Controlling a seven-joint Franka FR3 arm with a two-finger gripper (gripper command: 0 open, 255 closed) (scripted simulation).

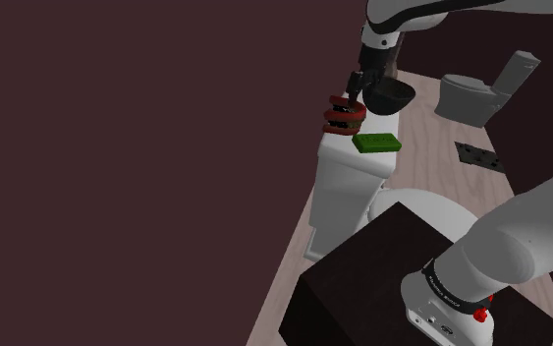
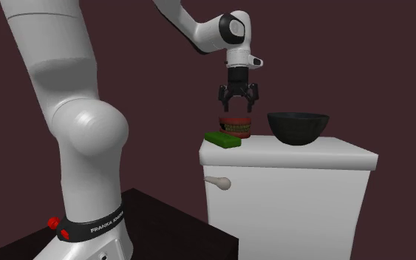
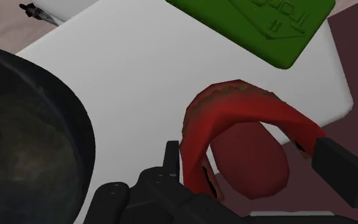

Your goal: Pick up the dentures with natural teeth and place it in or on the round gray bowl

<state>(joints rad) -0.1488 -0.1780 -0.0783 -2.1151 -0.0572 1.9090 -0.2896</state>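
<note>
Dentures (image 3: 247,105) between wide-open fingers (image 3: 346,172)

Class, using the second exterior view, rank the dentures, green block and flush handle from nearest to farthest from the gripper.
1. Dentures, directly beneath the gripper.
2. Green block, beside the dentures on the tank lid.
3. Flush handle, lower down, on the front below that lid.

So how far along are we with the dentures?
Nothing is placed yet: the dentures sit on the toilet tank lid, apart from the dark bowl. In hand: the gripper hangs right over them, fingers open. Left: grasp, lift, set them in the bowl.
</note>
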